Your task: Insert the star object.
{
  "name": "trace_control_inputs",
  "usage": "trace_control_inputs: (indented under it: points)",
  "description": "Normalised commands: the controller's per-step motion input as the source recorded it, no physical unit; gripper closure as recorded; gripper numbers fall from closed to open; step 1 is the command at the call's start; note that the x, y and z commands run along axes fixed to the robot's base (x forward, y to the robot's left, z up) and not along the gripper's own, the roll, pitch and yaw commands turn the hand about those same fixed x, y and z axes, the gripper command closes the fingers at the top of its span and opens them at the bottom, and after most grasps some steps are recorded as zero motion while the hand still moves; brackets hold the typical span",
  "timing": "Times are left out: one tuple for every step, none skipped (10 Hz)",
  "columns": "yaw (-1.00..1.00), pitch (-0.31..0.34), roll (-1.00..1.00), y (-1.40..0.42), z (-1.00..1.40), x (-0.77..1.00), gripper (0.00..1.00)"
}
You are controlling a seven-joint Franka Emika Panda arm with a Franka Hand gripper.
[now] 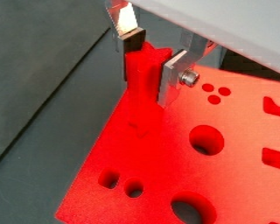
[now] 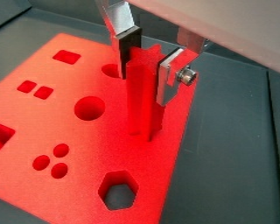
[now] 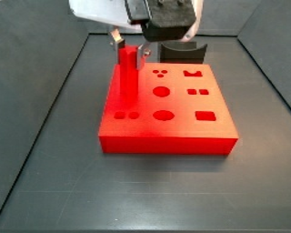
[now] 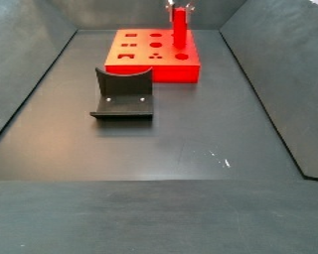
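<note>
The star object (image 2: 143,101), a long slim bright red rod with a star-shaped section, stands upright between my fingers. My gripper (image 2: 149,61) is shut on its upper end; it also shows in a wrist view (image 1: 150,59). The rod's lower end meets the top face of the flat red block (image 2: 166,175) near one long edge. A star-shaped hole is not visible, and I cannot tell whether the rod's tip has entered the block. In both side views the rod (image 3: 127,77) (image 4: 179,30) stands upright on the block (image 3: 173,136) (image 4: 155,69), under the gripper (image 3: 132,41) (image 4: 179,8).
The block has round, square and hexagonal holes, such as a hexagon (image 2: 116,194) and a circle (image 2: 90,108). A dark grey curved holder (image 4: 122,94) stands on the dark floor beside the block, also seen in a side view (image 3: 185,52). Raised walls edge the floor.
</note>
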Motion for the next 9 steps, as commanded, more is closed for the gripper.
trace_control_inputs:
  points:
    - [-0.15,-0.076,0.0,0.0,-1.0,0.21,1.0]
    - [-0.1,-0.099,0.0,0.0,-1.0,0.1,1.0]
    - [-0.08,-0.056,0.08,-0.01,-1.0,0.0,1.0]
    - [-0.09,-0.007,0.13,-0.02,-0.98,0.0,1.0]
    - [-0.15,0.0,0.06,0.0,-0.98,-0.25,1.0]
    - [-0.15,-0.014,0.0,0.0,-1.0,-0.26,1.0]
    - [-0.12,-0.019,0.0,-0.04,-1.0,-0.17,1.0]
    - [-0.09,-0.039,0.0,-0.1,-0.91,0.0,1.0]
    - [-0.03,-0.021,0.0,-0.04,-0.91,0.09,1.0]
